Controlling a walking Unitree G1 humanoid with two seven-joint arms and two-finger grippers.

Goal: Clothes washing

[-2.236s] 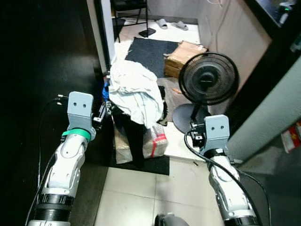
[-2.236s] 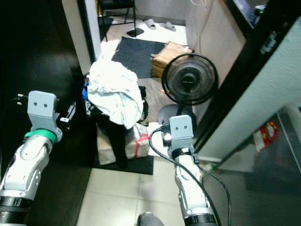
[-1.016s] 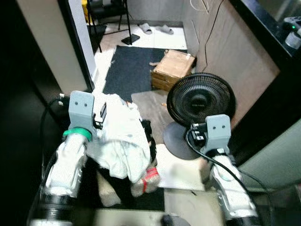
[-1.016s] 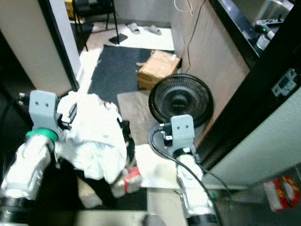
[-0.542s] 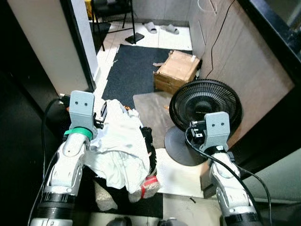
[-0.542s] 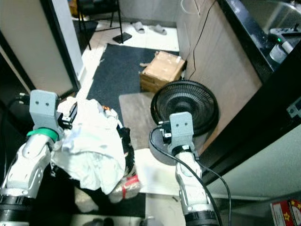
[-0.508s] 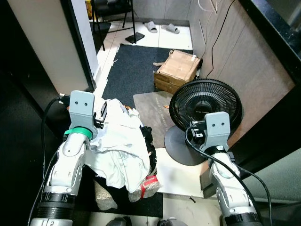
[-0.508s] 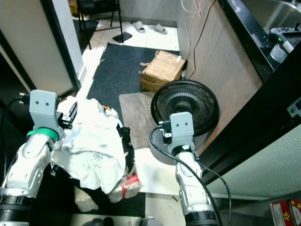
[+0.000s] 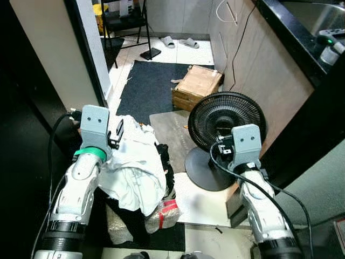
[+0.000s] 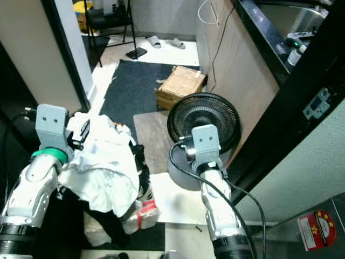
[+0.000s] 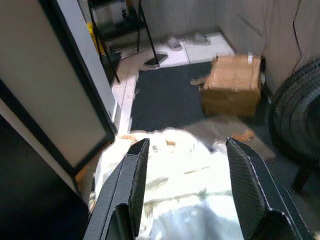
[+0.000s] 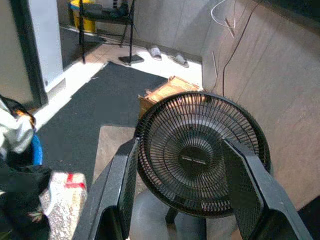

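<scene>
The white laundry pile (image 9: 135, 170) is covering most of the dark garments (image 9: 168, 162) beneath it. The wrapped bundle (image 9: 161, 213) under the pile is showing only partly. The right arm's wrist housing (image 9: 245, 141) is blocking part of the black fan (image 9: 226, 121) and its base. The picture edge is cutting off the black chair (image 9: 124, 16) at top.

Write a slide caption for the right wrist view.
Open right hand faces a black fan, box behind.
</scene>
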